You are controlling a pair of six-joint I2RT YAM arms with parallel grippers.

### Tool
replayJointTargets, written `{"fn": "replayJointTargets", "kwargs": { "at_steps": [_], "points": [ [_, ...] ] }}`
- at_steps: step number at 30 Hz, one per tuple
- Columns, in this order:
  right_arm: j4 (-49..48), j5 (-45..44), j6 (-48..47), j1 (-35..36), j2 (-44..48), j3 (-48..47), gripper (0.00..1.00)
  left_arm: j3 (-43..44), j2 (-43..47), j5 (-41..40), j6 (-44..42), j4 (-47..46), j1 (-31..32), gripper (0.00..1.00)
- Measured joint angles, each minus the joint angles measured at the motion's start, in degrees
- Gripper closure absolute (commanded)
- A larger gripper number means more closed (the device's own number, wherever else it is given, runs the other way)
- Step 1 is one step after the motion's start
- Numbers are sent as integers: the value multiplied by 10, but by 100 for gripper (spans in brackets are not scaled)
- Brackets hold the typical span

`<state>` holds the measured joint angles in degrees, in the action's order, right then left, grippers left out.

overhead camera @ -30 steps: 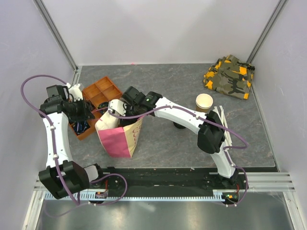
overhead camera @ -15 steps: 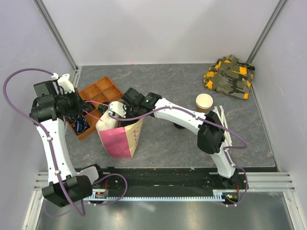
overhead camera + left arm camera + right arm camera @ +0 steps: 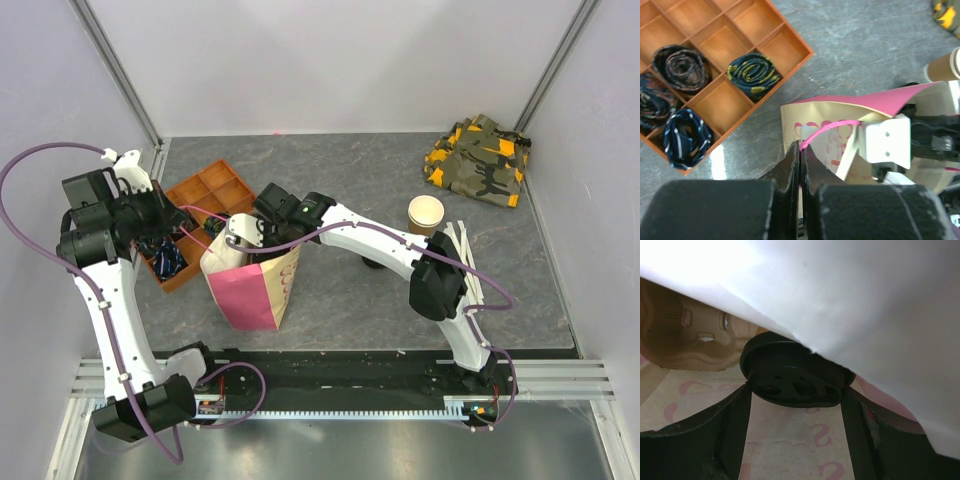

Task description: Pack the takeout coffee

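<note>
The takeout coffee shows only as its round black lid (image 3: 795,372) in the right wrist view, inside the pink and cream paper bag (image 3: 250,285). My right gripper (image 3: 795,390) reaches into the bag's mouth (image 3: 245,238), one finger against each side of the lid. The cup body is hidden. My left gripper (image 3: 800,150) is shut on the bag's pink handle (image 3: 832,127) and holds it out to the left (image 3: 180,218). The bag (image 3: 820,115) stands upright with its mouth open.
An orange divided tray (image 3: 215,185) with rolled fabric stands left of the bag, also in the left wrist view (image 3: 722,105). A lidless tan cup (image 3: 426,212) stands to the right. A camouflage cloth (image 3: 480,160) lies at the back right. White strips (image 3: 472,262) lie beside the right arm.
My left arm has drawn back to the left and risen, pulling the pink handle taut. The right gripper has stayed in the bag's mouth.
</note>
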<state>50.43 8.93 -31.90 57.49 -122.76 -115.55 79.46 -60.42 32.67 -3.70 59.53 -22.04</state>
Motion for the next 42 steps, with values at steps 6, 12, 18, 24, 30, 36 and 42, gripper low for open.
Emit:
{"fn": "replayJointTargets", "kwargs": {
  "at_steps": [6, 12, 18, 24, 30, 36, 42],
  "points": [
    [1, 1, -4, 0, 0, 0, 75, 3, 17, 23, 1, 0, 0, 98],
    [3, 2, -9, 0, 0, -2, 73, 3, 37, 48, 1, 3, 0, 98],
    [20, 4, -10, 0, 0, -9, 76, -15, 61, 85, -4, -5, 0, 98],
    [0, 2, -10, 1, 11, 14, 83, -46, 109, 127, -27, -21, -1, 98],
    [-45, -1, -15, 0, 74, 109, 84, -50, 128, 168, -38, -35, -1, 98],
    [-70, -7, -47, -3, 110, 177, 83, -87, 198, 245, -78, -62, -2, 98],
    [-61, -9, -86, -3, 142, 231, 84, -107, 259, 299, -117, -59, -2, 90]
  ]
}}
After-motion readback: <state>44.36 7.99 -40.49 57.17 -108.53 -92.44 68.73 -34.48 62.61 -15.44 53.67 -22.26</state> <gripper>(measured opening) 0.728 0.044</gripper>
